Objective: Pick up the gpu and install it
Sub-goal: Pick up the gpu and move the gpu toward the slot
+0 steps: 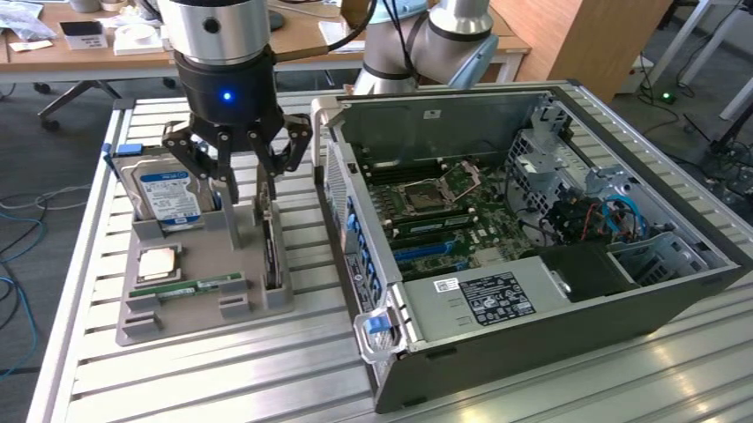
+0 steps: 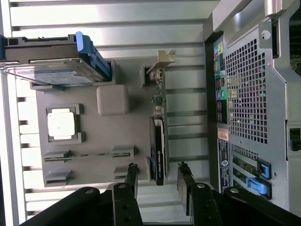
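The gripper [image 1: 249,183] hangs open, its 2 fingers [image 2: 132,175] flanking the gpu [image 2: 159,141], which stands on edge in the grey tray [image 1: 194,264] on the bench [image 1: 176,388]; stiff, light and fragile, it probably wants pinching across its flat faces.

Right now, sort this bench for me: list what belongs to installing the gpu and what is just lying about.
For the job: gpu, on edge in the grey holder; gripper, open, over it; open computer case.
Lying about: hard drive; processor chip; RAM stick.
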You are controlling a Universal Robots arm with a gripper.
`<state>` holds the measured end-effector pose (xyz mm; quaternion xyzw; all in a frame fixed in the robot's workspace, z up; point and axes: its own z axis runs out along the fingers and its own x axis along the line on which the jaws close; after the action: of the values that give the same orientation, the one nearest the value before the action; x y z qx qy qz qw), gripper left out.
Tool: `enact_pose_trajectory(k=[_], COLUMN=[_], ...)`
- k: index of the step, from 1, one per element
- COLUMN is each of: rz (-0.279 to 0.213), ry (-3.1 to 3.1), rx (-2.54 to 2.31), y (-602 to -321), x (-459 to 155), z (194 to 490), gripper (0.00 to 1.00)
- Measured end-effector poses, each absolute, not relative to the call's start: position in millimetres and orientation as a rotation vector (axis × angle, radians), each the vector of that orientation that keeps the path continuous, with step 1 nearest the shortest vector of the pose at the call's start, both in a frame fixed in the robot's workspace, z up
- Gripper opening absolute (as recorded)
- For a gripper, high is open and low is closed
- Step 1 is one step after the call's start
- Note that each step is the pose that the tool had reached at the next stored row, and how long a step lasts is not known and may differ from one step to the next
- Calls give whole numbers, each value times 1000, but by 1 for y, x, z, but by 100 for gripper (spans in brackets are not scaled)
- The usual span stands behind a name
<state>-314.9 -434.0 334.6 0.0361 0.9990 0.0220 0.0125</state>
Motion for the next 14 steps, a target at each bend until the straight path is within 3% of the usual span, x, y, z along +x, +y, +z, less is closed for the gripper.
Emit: enact_pose_trajectory(k=[14], rz=[69], ry=[3114], rx=[112], y=[-434], x=[-315], z=[324], gripper=[47])
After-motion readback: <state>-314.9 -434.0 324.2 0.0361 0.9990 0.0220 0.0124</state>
